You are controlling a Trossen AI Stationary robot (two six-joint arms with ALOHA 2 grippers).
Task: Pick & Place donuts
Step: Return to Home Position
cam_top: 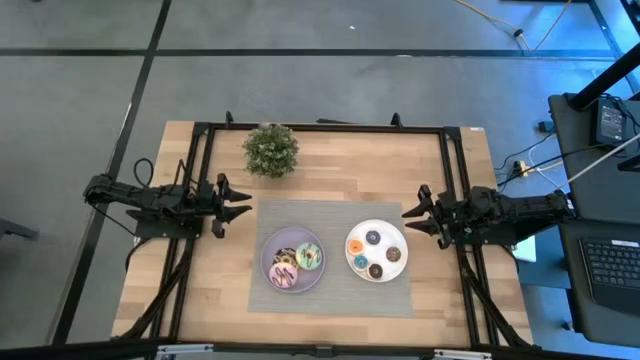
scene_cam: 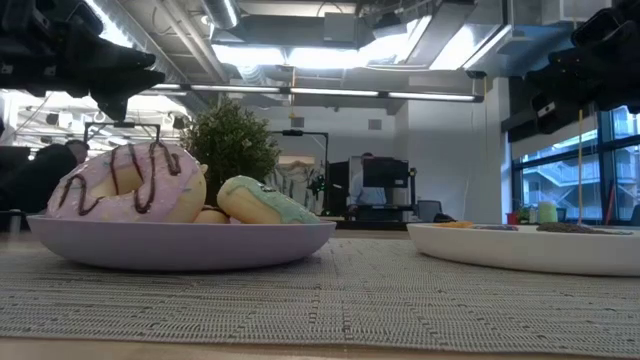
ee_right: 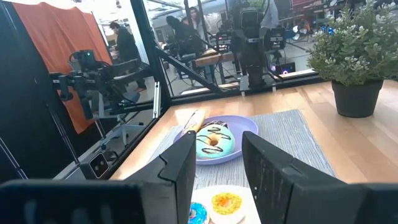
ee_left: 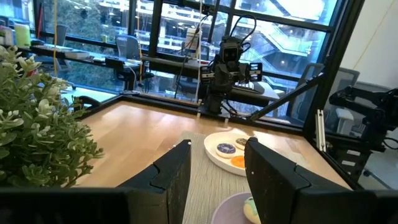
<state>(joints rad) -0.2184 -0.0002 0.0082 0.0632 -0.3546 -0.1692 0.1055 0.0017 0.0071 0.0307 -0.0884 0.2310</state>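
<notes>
You can treat the sorting as finished, judging by how things lie on the grey mat [cam_top: 330, 300]. The lilac plate [cam_top: 292, 290] sits on the half of the mat nearer the left arm and carries the bigger donuts [cam_top: 308, 257]: a green one, a pink one with dark drizzle, and a third tucked against them (its icing is hard to read from above). The white plate [cam_top: 376, 224] sits on the mat's other half and holds the smaller donuts [cam_top: 373, 238], blue and orange among them. You have no donut lying on the mat's bare weave, and none shows on the wood around the mat.

The left gripper [cam_top: 235, 205] hangs just off the mat's left edge, near its far corner, with its fingers spread and nothing between them. The right gripper [cam_top: 415, 217] hangs just off the mat's right edge, equally released and empty. The potted plant [cam_top: 270, 150] stands beyond the mat's far left corner, clear of both arms.

What is left for you looks like parking only: both arms seem at or close to their rest pose.
</notes>
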